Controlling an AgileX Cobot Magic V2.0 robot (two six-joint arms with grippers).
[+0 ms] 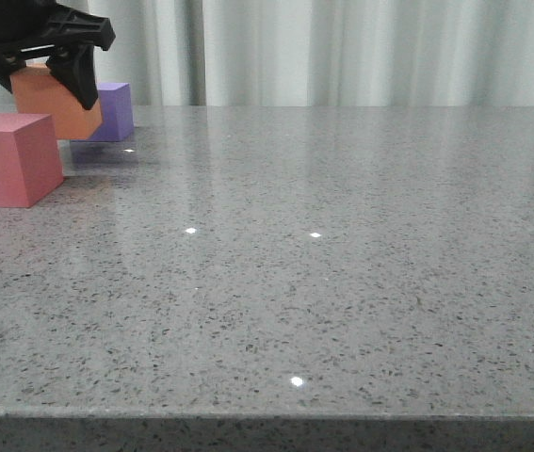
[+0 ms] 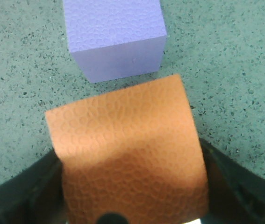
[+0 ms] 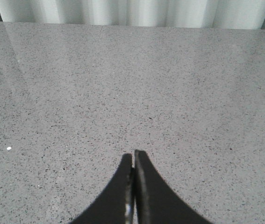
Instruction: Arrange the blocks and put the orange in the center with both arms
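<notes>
My left gripper point(image 1: 45, 80) is shut on the orange cube point(image 1: 55, 105) and holds it at the far left of the table, its underside below the red-pink cube's top. In the left wrist view the orange cube point(image 2: 127, 149) fills the space between the dark fingers point(image 2: 15, 196). The purple cube point(image 1: 112, 111) rests on the table just behind and to the right of it, and also shows in the left wrist view point(image 2: 116, 37). The red-pink cube point(image 1: 8, 158) rests in front of the orange one. My right gripper point(image 3: 133, 156) is shut and empty over bare table.
The grey speckled table point(image 1: 323, 264) reaches from the front edge to pale curtains point(image 1: 342, 47) at the back. The right wrist view shows only bare tabletop point(image 3: 169, 84) and curtains.
</notes>
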